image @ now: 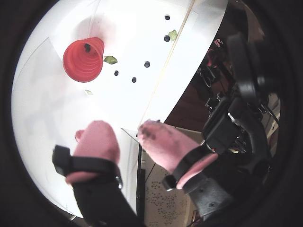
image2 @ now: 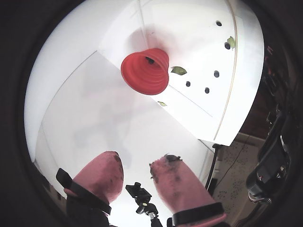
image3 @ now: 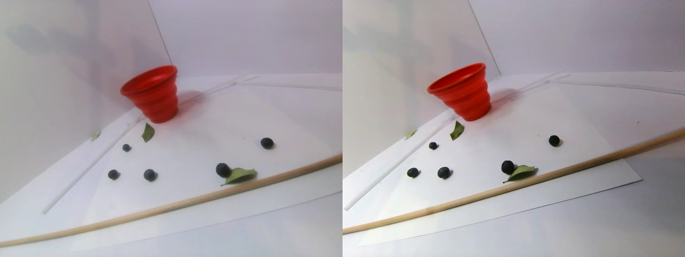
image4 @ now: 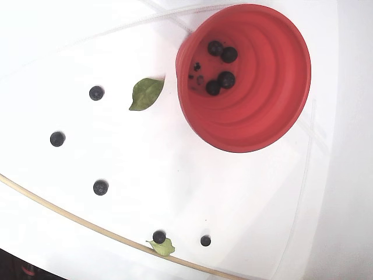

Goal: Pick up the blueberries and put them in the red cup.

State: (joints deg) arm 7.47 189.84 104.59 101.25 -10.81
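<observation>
High above the white table [image: 57, 156] in both wrist views, the gripper [image: 125, 135] hangs with pink fingers [image2: 102, 172] spread wide, nothing between them; stereo pair view, five blueberries [image3: 150, 174] lie loose near the upright red cup [image3: 152, 93], its inside hidden; fixed view, four berries sit inside the cup, two leaves [image4: 145, 92] nearby

red cup [image4: 262, 111]: soft-looking plastic, matt, ringed in steps
blueberries [image4: 100, 187]: dull dark skin, smooth
leaves [image4: 145, 93]: green, faint sheen
sheet [image3: 214, 123]: white paper, smooth, matt
rod [image3: 160, 210]: pale wood, smooth
fingers [image: 97, 142]: pink, soft-looking, smudged dark at tips
</observation>
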